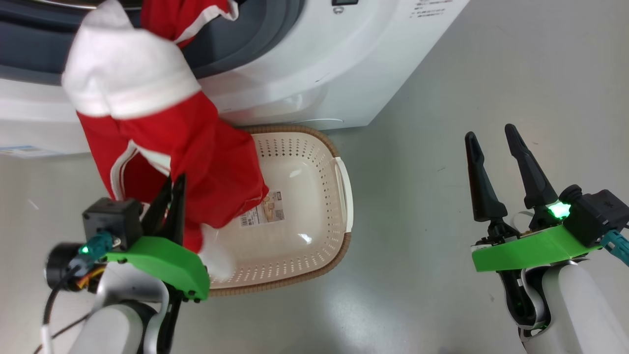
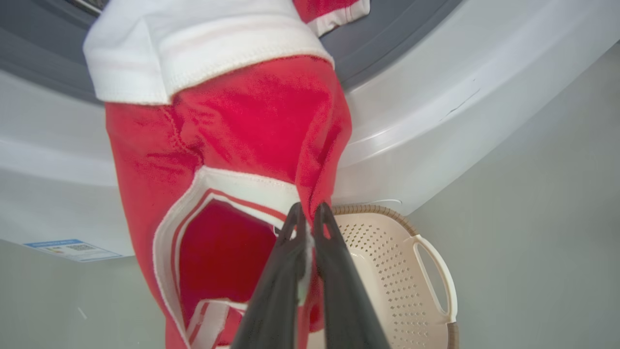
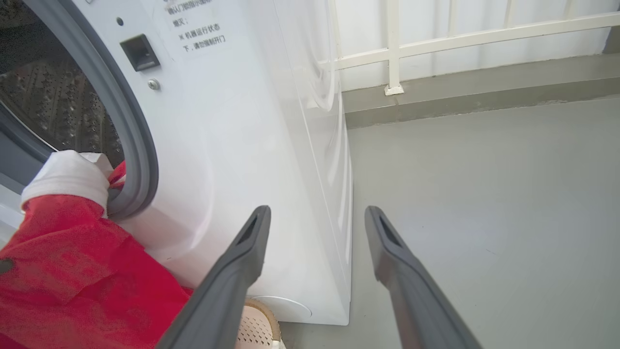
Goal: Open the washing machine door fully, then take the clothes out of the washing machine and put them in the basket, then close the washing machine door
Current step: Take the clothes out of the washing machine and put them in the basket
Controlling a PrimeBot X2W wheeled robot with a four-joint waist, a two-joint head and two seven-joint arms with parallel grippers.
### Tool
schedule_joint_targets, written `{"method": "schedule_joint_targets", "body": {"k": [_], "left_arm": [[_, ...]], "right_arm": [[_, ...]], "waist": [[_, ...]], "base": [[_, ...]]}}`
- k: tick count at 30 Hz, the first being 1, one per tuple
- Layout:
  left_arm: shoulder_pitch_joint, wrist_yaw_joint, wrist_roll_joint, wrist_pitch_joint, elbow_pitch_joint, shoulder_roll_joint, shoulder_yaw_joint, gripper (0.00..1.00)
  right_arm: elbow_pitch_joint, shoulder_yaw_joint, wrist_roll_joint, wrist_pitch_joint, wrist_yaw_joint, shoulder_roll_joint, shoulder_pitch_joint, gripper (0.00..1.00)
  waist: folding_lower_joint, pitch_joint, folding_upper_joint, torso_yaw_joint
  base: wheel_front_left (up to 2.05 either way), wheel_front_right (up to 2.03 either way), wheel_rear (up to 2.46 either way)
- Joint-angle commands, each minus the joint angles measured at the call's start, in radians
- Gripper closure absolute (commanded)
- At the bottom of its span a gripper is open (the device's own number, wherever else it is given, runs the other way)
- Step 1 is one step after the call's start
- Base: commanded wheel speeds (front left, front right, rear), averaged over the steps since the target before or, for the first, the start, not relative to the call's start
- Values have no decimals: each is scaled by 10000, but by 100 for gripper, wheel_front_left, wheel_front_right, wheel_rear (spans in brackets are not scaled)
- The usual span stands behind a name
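Observation:
The red clothes (image 1: 196, 157) with white trim hang from the washing machine (image 1: 314, 69) opening down over the cream basket (image 1: 314, 231) on the floor in front of it. My left gripper (image 1: 174, 184) is shut on a lower fold of the clothes (image 2: 252, 126), above the basket's left part; in the left wrist view its fingertips (image 2: 296, 218) pinch the cloth beside the basket (image 2: 387, 261). My right gripper (image 1: 491, 135) stands open over bare floor, right of the basket. Seen from the right wrist, the gripper (image 3: 317, 215) faces the machine's side (image 3: 271, 145), with the clothes (image 3: 72, 271) at lower left. The door is out of view.
Grey floor (image 1: 467, 73) lies to the right of the machine and around the basket. A white railing (image 3: 436, 39) and a low kerb run behind the machine. A blue sticker (image 2: 72, 249) marks the machine's lower front.

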Motion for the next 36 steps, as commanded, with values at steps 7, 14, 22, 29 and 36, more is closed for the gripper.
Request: {"method": "schedule_joint_targets", "body": {"k": [7,14,22,29,36], "left_arm": [[-306,-455,-538,-233,1969,-192,173,100],[-994,-880,-746,-457,4496,-550,-76,100],[-1869,-1307,-934,-468,7124,-968,-295,100],[-2841,-1820,-1231,-790,9460,-1445,-340,100],[-3629,-2147,-1405,-1097,11429,-1722,-408,100]], "right_arm": [[-187,223,91,-63,60,1,43,0],[-187,280,113,-63,60,1,-22,0],[-183,347,173,-63,60,1,-111,0],[-161,480,230,-63,60,1,-250,0],[-139,587,288,-63,60,1,-320,0]], "waist": [[0,66,0,-178],[0,142,0,-249],[0,214,0,-344],[0,314,0,-472],[0,386,0,-580]], "base": [[0,0,0],[0,0,0],[0,0,0],[0,0,0],[0,0,0]]}}
